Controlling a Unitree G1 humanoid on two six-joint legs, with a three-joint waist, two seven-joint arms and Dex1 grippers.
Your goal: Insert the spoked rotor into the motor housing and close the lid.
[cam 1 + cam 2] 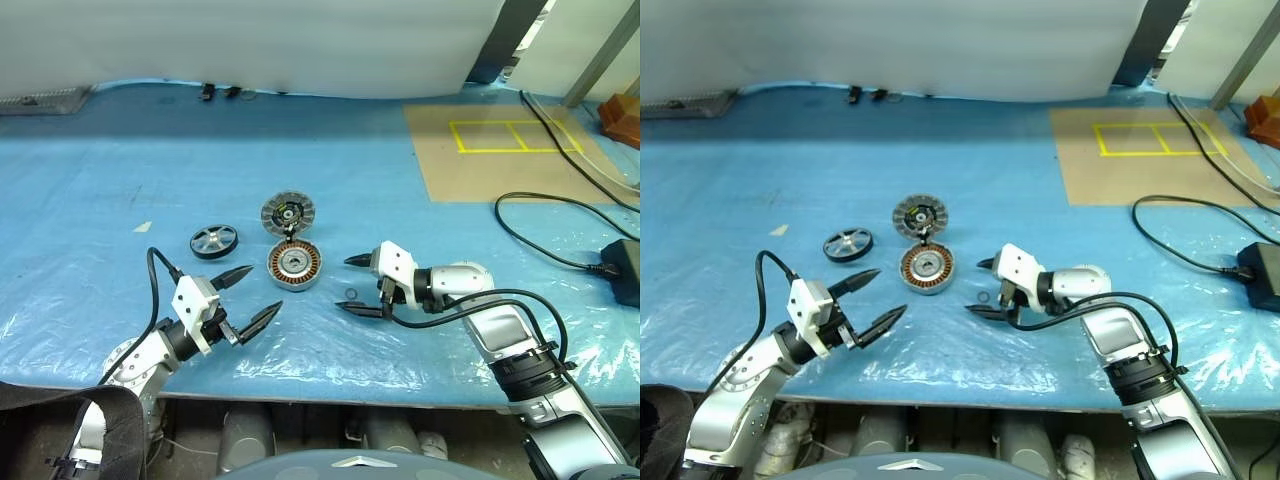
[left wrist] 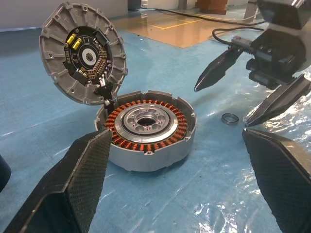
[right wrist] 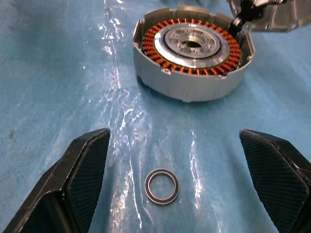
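On blue sheet: motor housing (image 2: pixel 148 131) grey, copper windings, ribbed lid (image 2: pixel 82 60) upright.

Bright, sharp; glare on plastic sheet (image 1: pixel 300 370)

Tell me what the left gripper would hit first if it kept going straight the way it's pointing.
Most likely the housing. The left gripper has open fingers framing it in the wrist view, with bare blue sheet between. The lid stands tilted open behind it. Depth is hard to judge, so it may skim the near wall.
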